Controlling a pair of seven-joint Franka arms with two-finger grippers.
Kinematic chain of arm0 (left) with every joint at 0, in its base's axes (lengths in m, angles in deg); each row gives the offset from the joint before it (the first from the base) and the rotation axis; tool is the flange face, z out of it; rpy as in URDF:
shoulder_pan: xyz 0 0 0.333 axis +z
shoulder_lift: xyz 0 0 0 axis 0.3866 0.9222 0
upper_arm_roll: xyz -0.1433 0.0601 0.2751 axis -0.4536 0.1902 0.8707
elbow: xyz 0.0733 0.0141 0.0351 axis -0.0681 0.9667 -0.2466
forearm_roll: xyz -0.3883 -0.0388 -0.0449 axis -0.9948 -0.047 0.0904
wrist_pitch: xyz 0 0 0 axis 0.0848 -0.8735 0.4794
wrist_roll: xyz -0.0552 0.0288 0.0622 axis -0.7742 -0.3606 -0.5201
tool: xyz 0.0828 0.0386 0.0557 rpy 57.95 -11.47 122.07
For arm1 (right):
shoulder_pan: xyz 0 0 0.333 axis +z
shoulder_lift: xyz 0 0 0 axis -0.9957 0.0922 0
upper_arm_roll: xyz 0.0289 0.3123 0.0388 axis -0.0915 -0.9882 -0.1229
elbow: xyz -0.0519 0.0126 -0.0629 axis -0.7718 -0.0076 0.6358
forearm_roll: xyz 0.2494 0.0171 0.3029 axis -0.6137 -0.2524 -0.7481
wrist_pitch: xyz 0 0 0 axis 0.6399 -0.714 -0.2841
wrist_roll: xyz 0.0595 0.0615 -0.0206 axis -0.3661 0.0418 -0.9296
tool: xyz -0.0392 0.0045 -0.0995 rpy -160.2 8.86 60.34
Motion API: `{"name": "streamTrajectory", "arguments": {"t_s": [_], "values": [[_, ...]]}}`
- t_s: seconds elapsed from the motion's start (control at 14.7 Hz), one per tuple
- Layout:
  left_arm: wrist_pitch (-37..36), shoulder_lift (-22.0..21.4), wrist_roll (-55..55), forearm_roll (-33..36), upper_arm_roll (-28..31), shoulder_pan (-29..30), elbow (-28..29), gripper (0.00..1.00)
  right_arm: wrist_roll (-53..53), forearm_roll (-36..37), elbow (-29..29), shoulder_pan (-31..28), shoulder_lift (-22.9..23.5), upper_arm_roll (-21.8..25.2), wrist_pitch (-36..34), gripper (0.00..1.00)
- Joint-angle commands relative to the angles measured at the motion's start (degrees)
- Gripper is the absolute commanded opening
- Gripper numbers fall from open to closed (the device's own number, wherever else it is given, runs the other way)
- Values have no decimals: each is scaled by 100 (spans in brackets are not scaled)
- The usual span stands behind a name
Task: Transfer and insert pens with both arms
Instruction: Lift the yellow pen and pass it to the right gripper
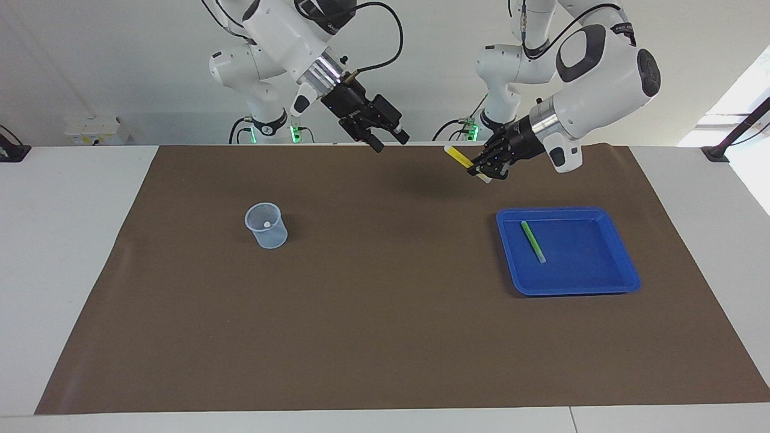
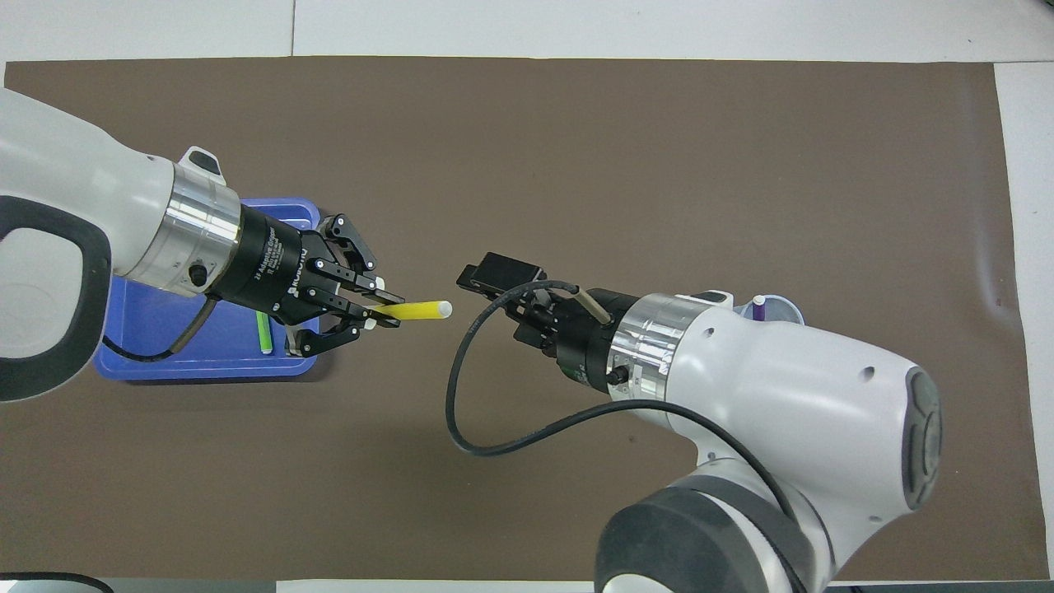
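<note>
My left gripper (image 1: 483, 170) is shut on the yellow pen (image 1: 458, 156) and holds it tilted in the air, between the tray and the middle of the mat. The pen's free end (image 2: 416, 310) points toward my right gripper (image 1: 389, 142). That gripper is open and empty, raised over the mat's middle, a short gap from the pen tip. The green pen (image 1: 533, 241) lies flat in the blue tray (image 1: 595, 282). The purple pen (image 2: 758, 310) stands in the clear cup (image 1: 266, 225); in the facing view only its pale end shows.
The brown mat (image 1: 385, 337) covers most of the white table. The tray is toward the left arm's end, the cup toward the right arm's end. In the overhead view the right arm hides most of the cup (image 2: 782, 306).
</note>
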Motion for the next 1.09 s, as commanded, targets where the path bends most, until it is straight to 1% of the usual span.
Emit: {"name": "streamTrajectory", "arguments": {"t_s": [0.0, 0.2, 0.34, 0.48, 0.68, 0.82, 0.95, 1.02], "values": [[632, -503, 347, -122, 70, -358, 707, 0, -27, -94, -41, 74, 49, 4, 80, 100], [748, -574, 392, -227, 79, -385, 849, 0, -79, -50, -15, 171, 32, 13, 27, 100], [748, -575, 383, -227, 79, -376, 867, 0, -132, 186, -32, 118, 32, 13, -201, 99], [757, -575, 383, -236, 79, -368, 867, 0, -132, 214, -32, 118, 32, 13, -219, 87], [757, -575, 383, -236, 79, -359, 867, 0, -141, 214, -41, 109, 32, 13, -219, 60], [757, -575, 383, -236, 79, -359, 867, 0, -141, 214, -41, 109, 32, 13, -219, 49], [792, -575, 383, -245, 79, -359, 867, 0, -141, 214, -41, 109, 41, 13, -219, 33], [800, -575, 383, -245, 79, -359, 867, 0, -141, 214, -41, 109, 32, 13, -228, 32]]}}
